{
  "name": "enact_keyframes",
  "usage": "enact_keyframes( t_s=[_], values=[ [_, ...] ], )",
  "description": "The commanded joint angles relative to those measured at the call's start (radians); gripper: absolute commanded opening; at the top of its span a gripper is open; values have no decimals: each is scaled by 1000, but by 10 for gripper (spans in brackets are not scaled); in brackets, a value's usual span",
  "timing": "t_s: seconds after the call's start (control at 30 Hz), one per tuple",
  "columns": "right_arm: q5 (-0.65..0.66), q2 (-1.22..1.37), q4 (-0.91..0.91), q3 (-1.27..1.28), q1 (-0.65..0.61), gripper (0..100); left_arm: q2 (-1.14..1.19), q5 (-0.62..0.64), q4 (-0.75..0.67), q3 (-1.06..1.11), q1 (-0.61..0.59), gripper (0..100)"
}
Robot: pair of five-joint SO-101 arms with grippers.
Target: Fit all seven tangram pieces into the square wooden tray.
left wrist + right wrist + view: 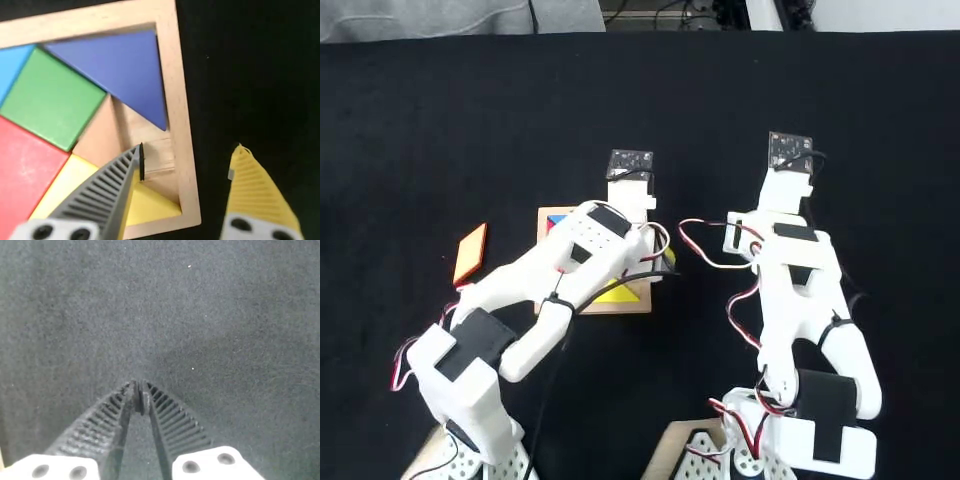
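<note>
- Orange – the one piece (470,253) outside the square wooden tray (620,306) lies flat on the black tabletop. It is just off the tray's left side, toward the tabletop's left edge.
- Its long axis runs roughly from the near edge toward the far edge of the tabletop and leans a little to the right as it goes.
- The left gripper (190,148) is partly open and holds nothing. It straddles the tray's right wall (182,125), with the grey finger (112,192) over the tray's inside and the yellow finger (250,192) over the cloth outside.
- Bare wood (150,145) shows beside that wall, between the dark blue triangle (120,65) and the yellow piece (150,206). This looks like the slot left to fill.
- The orange piece is therefore across the whole tray from the left claw, on the opposite side.
- The left arm is still the nearer one, I judge, because its base sits on that side.
- The right gripper (137,390) is closed on nothing – it hangs over bare cloth, well to the right of the tray and farther from the piece.
- The coming move probably calls for a swing out past the tray's left side, with the claw turned to close across the piece's short width.
</note>
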Motion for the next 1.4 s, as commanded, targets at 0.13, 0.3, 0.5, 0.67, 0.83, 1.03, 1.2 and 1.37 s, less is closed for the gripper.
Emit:
enact_keyframes(
  t_s=[0.13,0.3,0.5,0.67,0.83,1.03,1.2,1.37],
  values=[
    [3,-56,-12,-77,-9,11,-100,2,55,-53,-28,285],
    [3,-56,-12,-77,-9,11,-287,-124,209,-113,-65,285],
    [3,-54,-12,-77,-9,11,-580,-460,562,-219,-312,285],
    [3,-50,-12,-77,-12,11,-658,-767,641,-179,-668,285],
    [3,-50,-15,-74,-15,11,-551,-913,586,-27,-757,285],
    [3,-48,-15,-71,-15,11,-374,-529,341,25,-759,285],
    [5,-48,-15,-71,-12,11,-232,-485,267,22,-773,285],
    [5,-48,-17,-74,-15,11,-149,-485,236,-4,-825,285]
  ],
)
